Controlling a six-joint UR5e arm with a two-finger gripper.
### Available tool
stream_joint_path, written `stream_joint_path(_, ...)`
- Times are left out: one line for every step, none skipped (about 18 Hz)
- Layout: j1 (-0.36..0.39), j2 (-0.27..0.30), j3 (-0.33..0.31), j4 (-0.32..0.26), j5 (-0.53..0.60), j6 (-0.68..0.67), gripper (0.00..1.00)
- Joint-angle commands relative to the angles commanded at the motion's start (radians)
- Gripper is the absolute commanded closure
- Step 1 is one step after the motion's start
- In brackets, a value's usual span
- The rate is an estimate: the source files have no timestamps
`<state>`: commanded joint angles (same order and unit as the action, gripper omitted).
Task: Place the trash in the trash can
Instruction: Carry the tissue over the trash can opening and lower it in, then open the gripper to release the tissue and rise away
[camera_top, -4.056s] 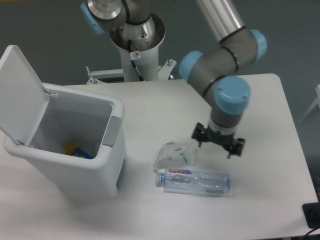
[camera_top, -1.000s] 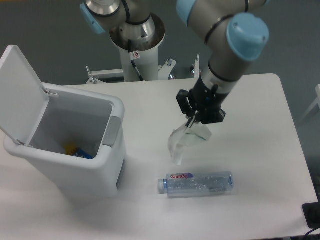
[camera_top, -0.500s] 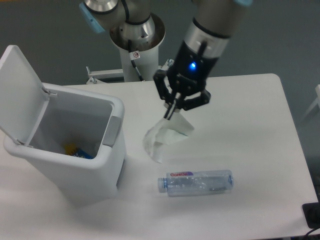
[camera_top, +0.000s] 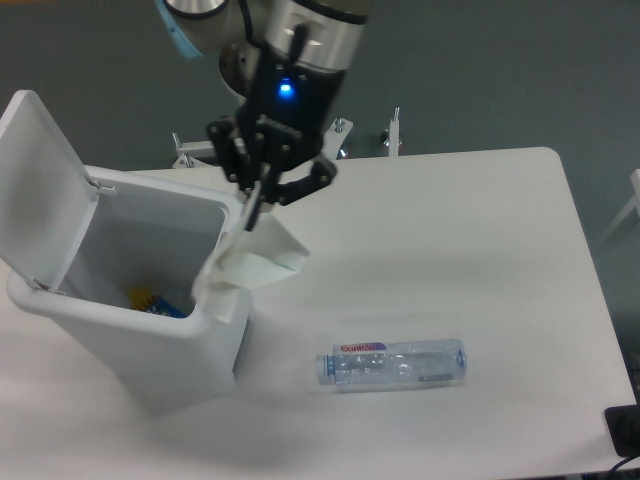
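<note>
Above the trash can's (camera_top: 120, 300) right rim hangs the wrapper (camera_top: 250, 265), whitish, crumpled, translucent, pinched at its top by the tool (camera_top: 262, 192) directly above it. Its lower end overlaps the rim's front corner. Farther right on the desk (camera_top: 480, 250), the crushed clear bottle (camera_top: 392, 364) lies flat, well apart, with bare surface around it.

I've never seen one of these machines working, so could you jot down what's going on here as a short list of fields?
gripper: shut on the wrapper, above the bin's right rim
wrapper: whitish, crumpled, hanging in the air at the bin's right edge
bottle: clear, crushed, lying on its side on the table, untouched
trash can: white, lid flipped open, something blue and yellow at the bottom
table: white
</note>
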<state>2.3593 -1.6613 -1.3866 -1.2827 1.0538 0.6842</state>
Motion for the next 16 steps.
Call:
stream_joint_path(-0.011, 0.006, -0.021, 0.031, 0.003, 0.0, 1.0)
stream_joint_path(-0.023, 0.024, -0.044, 0.051, 0.003, 0.005, 1.0)
stream_joint_path(-0.037, 0.053, -0.087, 0.069, 0.006, 0.012, 1.0)
stream_joint_path(-0.037, 0.075, -0.116, 0.08, 0.006, 0.017, 1.0)
stream_joint_path(-0.038, 0.089, -0.138, 0.094, 0.006, 0.027, 1.0)
stream_joint_path(-0.038, 0.103, -0.164, 0.114, 0.006, 0.037, 0.93)
stream_joint_path(-0.038, 0.104, -0.17, 0.121, 0.006, 0.038, 0.85)
stream_joint_path(-0.041, 0.104, -0.18, 0.125, 0.008, 0.044, 0.76)
stream_joint_path(-0.043, 0.104, -0.186, 0.125, 0.008, 0.06, 0.72)
stream_joint_path(-0.045, 0.104, -0.187, 0.125, 0.008, 0.08, 0.68)
stream_joint_path(-0.045, 0.104, -0.187, 0.125, 0.008, 0.081, 0.61)
stream_joint_path(-0.045, 0.104, -0.187, 0.125, 0.008, 0.083, 0.6)
stream_joint_path(-0.045, 0.104, -0.189, 0.125, 0.008, 0.083, 0.58)
stream_joint_path(-0.045, 0.104, -0.19, 0.125, 0.008, 0.083, 0.56)
stream_joint_path(-0.045, 0.103, -0.192, 0.129, 0.009, 0.081, 0.56)
stream_joint_path(-0.045, 0.1, -0.192, 0.138, 0.015, 0.083, 0.56)
